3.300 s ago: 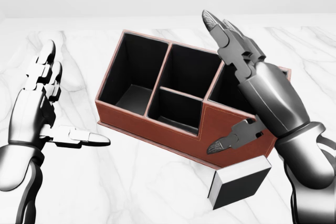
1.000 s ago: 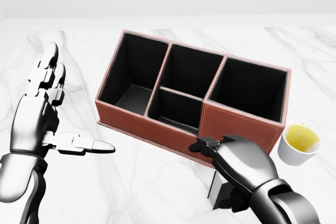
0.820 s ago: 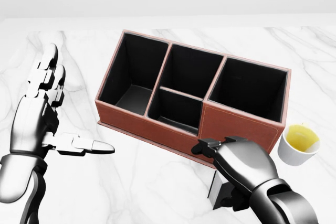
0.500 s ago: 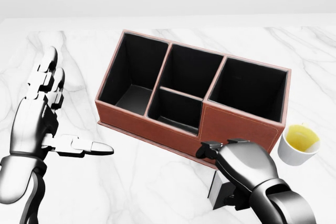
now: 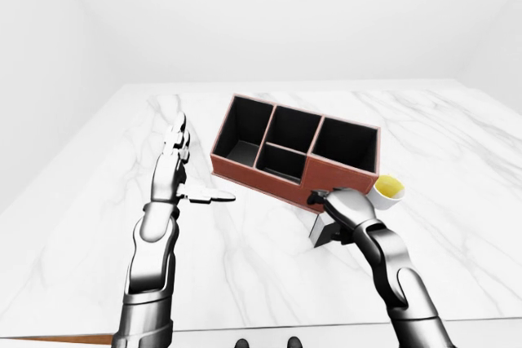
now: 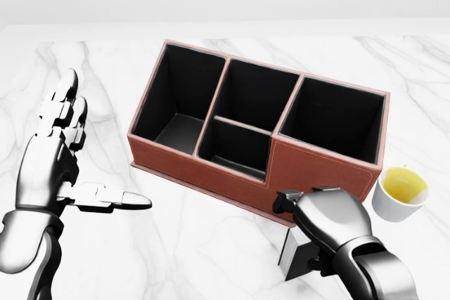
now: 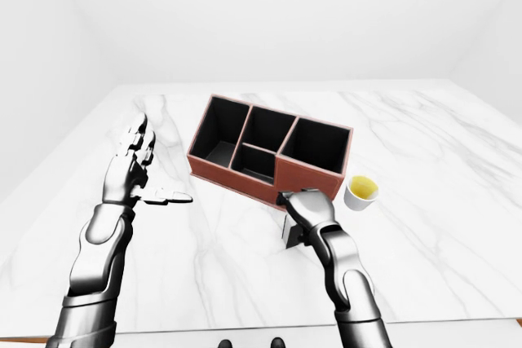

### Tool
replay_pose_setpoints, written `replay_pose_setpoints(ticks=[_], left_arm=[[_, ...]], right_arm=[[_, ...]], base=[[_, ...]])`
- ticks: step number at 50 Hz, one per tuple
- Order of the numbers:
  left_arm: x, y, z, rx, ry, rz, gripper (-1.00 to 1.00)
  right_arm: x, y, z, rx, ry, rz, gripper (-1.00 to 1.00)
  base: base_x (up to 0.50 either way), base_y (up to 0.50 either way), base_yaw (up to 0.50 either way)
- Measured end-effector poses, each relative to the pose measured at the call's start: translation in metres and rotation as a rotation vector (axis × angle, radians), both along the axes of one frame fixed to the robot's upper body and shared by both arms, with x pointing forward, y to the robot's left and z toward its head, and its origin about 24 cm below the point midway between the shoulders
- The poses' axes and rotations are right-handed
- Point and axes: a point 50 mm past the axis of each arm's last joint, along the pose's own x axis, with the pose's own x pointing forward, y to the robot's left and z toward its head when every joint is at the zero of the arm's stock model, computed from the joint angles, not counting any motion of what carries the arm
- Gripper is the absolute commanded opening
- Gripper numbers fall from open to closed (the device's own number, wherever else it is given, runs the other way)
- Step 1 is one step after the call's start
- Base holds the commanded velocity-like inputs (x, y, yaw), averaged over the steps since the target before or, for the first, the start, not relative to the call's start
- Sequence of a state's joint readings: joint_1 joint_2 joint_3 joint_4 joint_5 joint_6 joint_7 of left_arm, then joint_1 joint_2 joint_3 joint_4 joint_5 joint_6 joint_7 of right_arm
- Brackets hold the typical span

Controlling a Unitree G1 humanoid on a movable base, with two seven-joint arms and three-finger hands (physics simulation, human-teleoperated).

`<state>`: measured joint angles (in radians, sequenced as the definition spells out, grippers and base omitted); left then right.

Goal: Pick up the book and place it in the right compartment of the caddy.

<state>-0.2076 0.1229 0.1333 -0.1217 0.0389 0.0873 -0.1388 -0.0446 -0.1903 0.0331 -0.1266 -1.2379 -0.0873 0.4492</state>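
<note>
A bare simulated room is shown: plain white walls (image 5: pixel 285 14) are seen toward 12 o'clock behind a white marble tabletop (image 5: pixel 245 258), on which only a desk caddy (image 6: pixel 211 166), a book and a cup (image 6: pixel 401 191) are set, office-like.

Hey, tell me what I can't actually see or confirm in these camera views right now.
- Book: mostly covered by the right hand in the head view, its cover hidden.
- Right hand's fingers: tucked underneath, so whether they close round the book cannot be told.
- Caddy right compartment's floor: hidden by its near wall.
- Cup: its contents show only as yellow.
</note>
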Motion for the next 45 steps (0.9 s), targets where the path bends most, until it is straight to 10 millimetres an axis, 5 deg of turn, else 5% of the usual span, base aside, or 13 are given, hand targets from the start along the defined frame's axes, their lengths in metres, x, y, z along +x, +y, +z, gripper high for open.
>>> replay_pose_setpoints(ticks=[45], left_arm=[[-0.003,0.003,-0.005,-0.009,0.019,0.011,1.00]], right_arm=[[0.012,-0.003,-0.026,-0.130,-0.027,-0.001,0.14]], base=[[0.00,0.00,0.00]])
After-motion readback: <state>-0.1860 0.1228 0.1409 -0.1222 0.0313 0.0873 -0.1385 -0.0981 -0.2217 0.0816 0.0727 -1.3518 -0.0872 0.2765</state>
